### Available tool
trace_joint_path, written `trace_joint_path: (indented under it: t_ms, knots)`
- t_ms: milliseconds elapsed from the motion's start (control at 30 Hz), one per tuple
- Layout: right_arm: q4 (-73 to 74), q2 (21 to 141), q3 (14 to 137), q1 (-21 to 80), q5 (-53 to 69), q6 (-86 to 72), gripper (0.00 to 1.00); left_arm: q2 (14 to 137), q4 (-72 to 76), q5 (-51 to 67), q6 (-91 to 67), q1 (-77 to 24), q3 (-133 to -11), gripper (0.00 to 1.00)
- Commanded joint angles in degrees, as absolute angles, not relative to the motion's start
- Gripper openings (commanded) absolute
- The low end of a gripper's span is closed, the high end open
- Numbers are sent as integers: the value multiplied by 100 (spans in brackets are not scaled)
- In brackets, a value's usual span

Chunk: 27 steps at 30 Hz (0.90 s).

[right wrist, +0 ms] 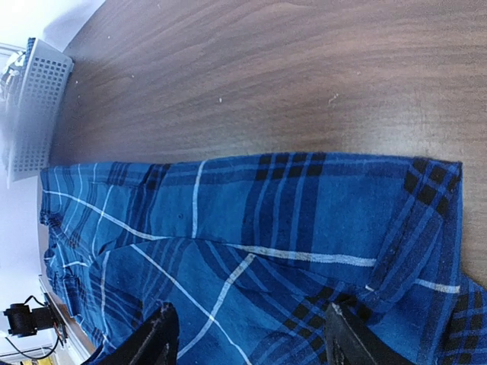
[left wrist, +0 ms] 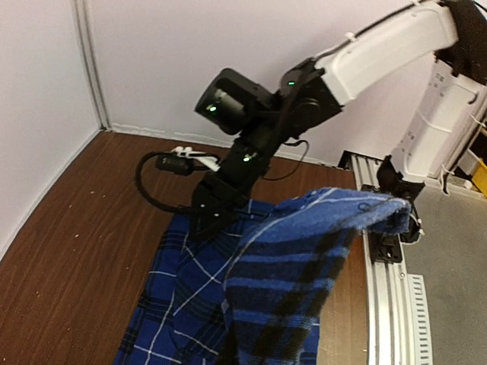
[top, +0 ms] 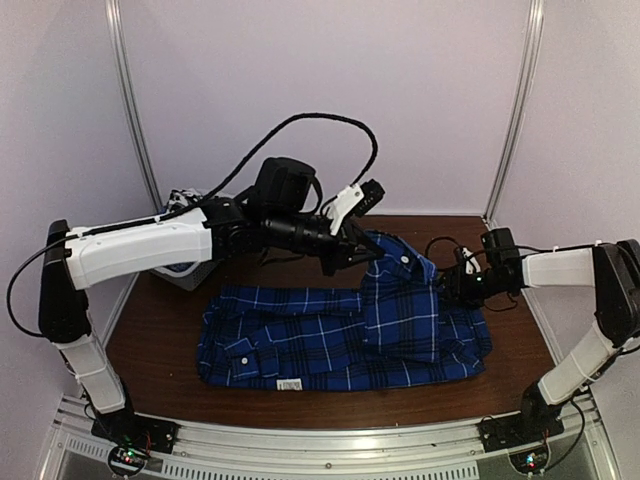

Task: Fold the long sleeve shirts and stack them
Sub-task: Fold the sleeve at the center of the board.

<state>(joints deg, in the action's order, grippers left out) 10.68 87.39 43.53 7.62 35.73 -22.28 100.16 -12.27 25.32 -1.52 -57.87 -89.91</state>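
— Hanging closest to the left wrist camera is a raised fold of the blue plaid shirt point(left wrist: 304, 289). What has hold of it?

— The left gripper point(top: 352, 248). It is clamped tight on that fold and holds it up above the far right part of the shirt. The cloth drapes down from it onto the layers below.

— And the other one?

— The right gripper point(right wrist: 255, 346) grasps nothing. Its fingers point(right wrist: 156, 338) are spread wide, and it hovers low at the shirt's right edge with plaid cloth beneath the gap.

— Where does the rest of the shirt lie?

— Across the middle of the brown table point(top: 160, 330), stretched left to right and mostly flat. A small white label point(top: 288, 383) shows at its near edge. Only the held fold is lifted.

— Anything further out?

— A white mesh basket point(right wrist: 34, 106) sits at the table's far left corner, apart from the shirt. In the top view it is partly hidden behind the left arm.
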Motion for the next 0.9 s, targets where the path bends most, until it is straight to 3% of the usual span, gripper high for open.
trace_joint_path:
  t_ms: [0, 433, 867]
  knots:
    - [1108, 8534, 4657, 738, 3444, -2174, 67, 10305, -462, 2252, -1200, -5288, -9021, 0]
    - [1222, 8469, 4811, 709, 3320, -2047, 68, 9525, 1070, 1481, -2965, -3846, -6511, 0]
    - [927, 8695, 4490, 721, 3579, -2039, 67, 8284, 1683, 784, -3467, -3683, -4642, 0]
